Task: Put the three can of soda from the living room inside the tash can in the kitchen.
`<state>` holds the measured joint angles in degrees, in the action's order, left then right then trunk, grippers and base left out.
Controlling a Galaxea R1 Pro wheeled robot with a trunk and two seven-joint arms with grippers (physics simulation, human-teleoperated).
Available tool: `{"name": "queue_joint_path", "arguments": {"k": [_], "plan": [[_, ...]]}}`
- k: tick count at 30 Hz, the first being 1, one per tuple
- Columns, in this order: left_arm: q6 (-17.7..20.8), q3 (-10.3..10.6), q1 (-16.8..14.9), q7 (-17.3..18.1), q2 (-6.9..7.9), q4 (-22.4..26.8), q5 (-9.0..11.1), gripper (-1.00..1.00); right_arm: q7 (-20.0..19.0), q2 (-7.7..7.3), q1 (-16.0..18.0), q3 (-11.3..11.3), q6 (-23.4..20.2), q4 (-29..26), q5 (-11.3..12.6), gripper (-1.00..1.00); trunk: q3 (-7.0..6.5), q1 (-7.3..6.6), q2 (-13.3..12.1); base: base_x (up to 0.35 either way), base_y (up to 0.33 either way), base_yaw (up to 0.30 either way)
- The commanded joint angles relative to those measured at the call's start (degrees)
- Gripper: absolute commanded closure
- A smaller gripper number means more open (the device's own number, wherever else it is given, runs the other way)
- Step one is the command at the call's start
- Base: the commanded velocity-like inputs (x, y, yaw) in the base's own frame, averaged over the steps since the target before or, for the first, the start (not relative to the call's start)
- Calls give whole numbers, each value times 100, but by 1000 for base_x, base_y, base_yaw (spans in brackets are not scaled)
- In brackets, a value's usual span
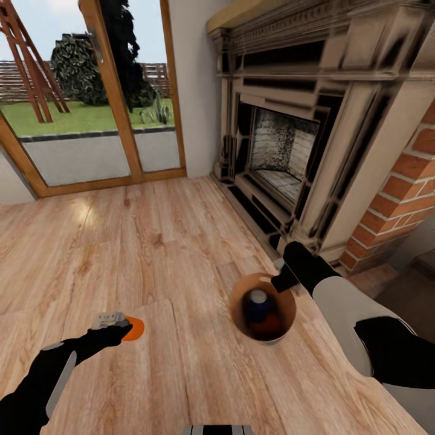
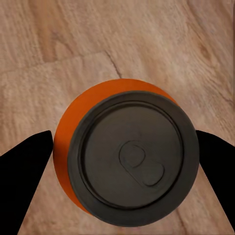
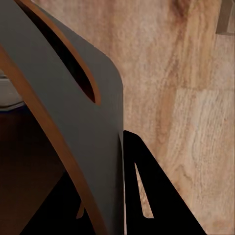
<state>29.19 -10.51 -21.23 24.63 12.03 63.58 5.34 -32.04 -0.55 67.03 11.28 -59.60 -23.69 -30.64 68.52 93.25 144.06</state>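
A small orange soda can (image 1: 135, 328) with a dark round top sits between the left arm's black fingers (image 2: 24, 171), above the light wood floor and well apart from the fireplace. Nearer the fireplace, a round grey bin with a brown rim (image 1: 240, 293) stands upright, holding a blue can (image 1: 258, 300) and another, darker can.

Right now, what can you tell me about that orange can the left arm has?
The orange can is a small cylinder with a bright orange side and a dark, ringed top bearing a pull tab. In the left wrist view it sits between the left gripper's two black fingers, seen top-on, with light wood floor behind it. In the head view only an orange patch of it pokes out past the gripper. Whether the fingers press it is unclear.
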Motion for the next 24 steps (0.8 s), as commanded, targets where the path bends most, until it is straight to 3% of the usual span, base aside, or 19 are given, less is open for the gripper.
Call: {"name": "queue_joint_path", "arguments": {"k": [1, 15, 19, 22, 24], "plan": [[1, -1, 1, 0, 0, 2, -5, 100, -20, 0, 2, -21, -40, 3, 1553, 100, -23, -2, -2, 0, 0, 0], [143, 2, -3, 40, 6, 39, 22, 100, -30, 9, 3, -14, -40, 30, 1566, 100, -333, -39, -20, 0, 0, 0], [693, -15, -21, 620, 33, 304, 50, 100, -30, 17, 3, 1, -40, 37, 1575, 100, -422, -49, -26, 0, 0, 0], [1227, -25, -138, 1245, 75, 775, 50, 100, -30, 57, 3, -8, -40, 39, 1572, 100, -488, -57, -30, 0, 0, 0], [1587, -27, -238, 1454, 133, 1072, 53, 100, -30, 69, 3, -1, -40, 40, 1571, 100, -533, -62, -32, 0, 0, 0]]}}
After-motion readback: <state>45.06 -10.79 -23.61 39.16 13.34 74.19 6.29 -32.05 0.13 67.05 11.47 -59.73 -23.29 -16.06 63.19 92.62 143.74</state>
